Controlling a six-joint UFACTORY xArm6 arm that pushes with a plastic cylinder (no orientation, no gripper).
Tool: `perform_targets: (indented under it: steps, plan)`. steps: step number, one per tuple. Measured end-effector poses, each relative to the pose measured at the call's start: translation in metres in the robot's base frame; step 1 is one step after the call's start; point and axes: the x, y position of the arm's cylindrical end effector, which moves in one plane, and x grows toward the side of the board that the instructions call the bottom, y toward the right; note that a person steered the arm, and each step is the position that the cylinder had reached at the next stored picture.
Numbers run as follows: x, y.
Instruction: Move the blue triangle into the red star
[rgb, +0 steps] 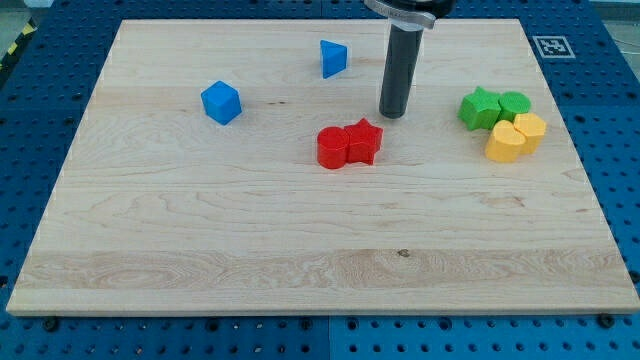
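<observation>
- The blue triangle (333, 58) is a small wedge-shaped block in bright blue, standing near the view's top of the worktop (300, 250), about midway across.
- The red star (364, 140) sits near the middle of the worktop, touching a red round-sided block (333, 148) on its left; the triangle lies well apart from it, toward the view's top.
- Our tool is a plain dark rod with no jaws, so it holds nothing; our tip (392, 113) rests on the worktop just above and to the right of the red star, and to the right of and below the blue triangle, touching neither.
- The rod's upper part is cut off by the view's top edge.
- The green and yellow blocks crowd together, so their exact shapes are hard to make out.
- We count two blue blocks, the triangle and a blue cube (221, 102) further left; two red; two green blocks (494, 107); two yellow blocks (516, 136) at the view's right.
</observation>
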Motion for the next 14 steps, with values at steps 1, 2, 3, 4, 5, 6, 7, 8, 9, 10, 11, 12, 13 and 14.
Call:
perform_targets:
  steps: [1,2,3,4,5,6,7,8,9,10,11,12,13,14]
  plan:
    - [0.0,0.0]
    - [-0.005,0.0]
    - [-0.016,0.0]
    - [-0.029,0.0]
    - [-0.037,0.0]
    - [-0.042,0.0]
    - [-0.05,0.0]
    - [-0.062,0.005]
    - [-0.084,0.005]
    - [-0.098,-0.001]
    - [-0.099,-0.035]
    - [-0.119,-0.048]
    - [-0.134,-0.054]
    - [-0.132,-0.084]
